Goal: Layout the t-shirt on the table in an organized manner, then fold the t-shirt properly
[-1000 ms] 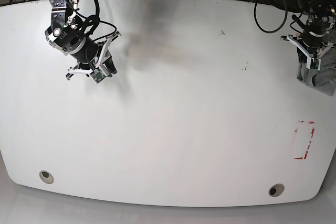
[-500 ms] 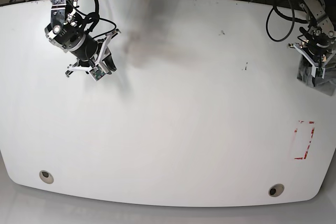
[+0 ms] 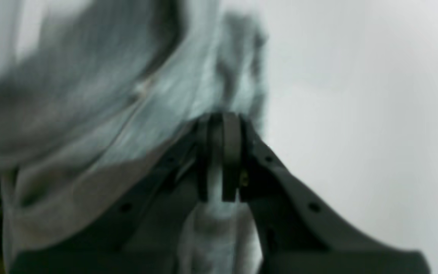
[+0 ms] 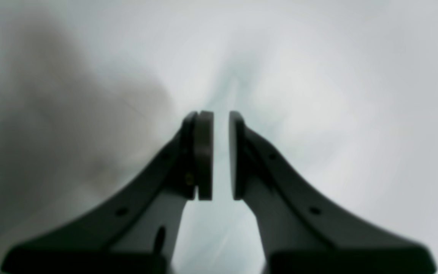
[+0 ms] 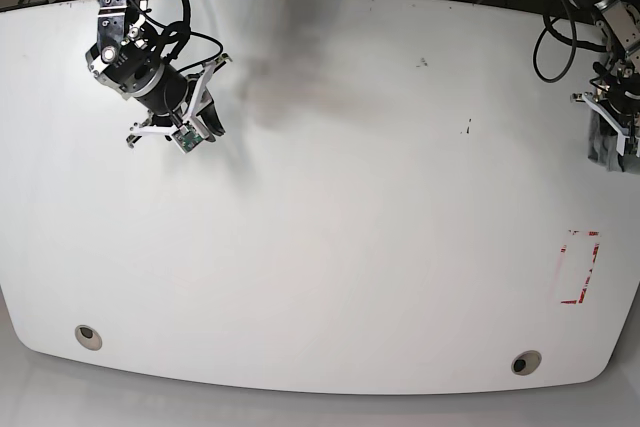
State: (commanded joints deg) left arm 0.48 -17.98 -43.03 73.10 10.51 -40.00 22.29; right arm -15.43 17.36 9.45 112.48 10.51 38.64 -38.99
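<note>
Left wrist view shows the left gripper (image 3: 221, 160) clenched on a bunched fold of the grey t-shirt (image 3: 101, 114) at the table (image 5: 330, 247) edge, while the right gripper (image 4: 221, 156), slightly parted, holds nothing; fetching is underway, and next the shirt needs dragging to centre.

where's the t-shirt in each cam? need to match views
Base: the t-shirt is a small grey bunch at the far right edge, under the left gripper.
Left wrist: blurred grey cloth fills the left half, a fold pinched between the shut jaws of the left gripper.
Right wrist: not in it; only the right gripper, slightly open.
Shared landmark: the white table, seen in all three views.
</note>
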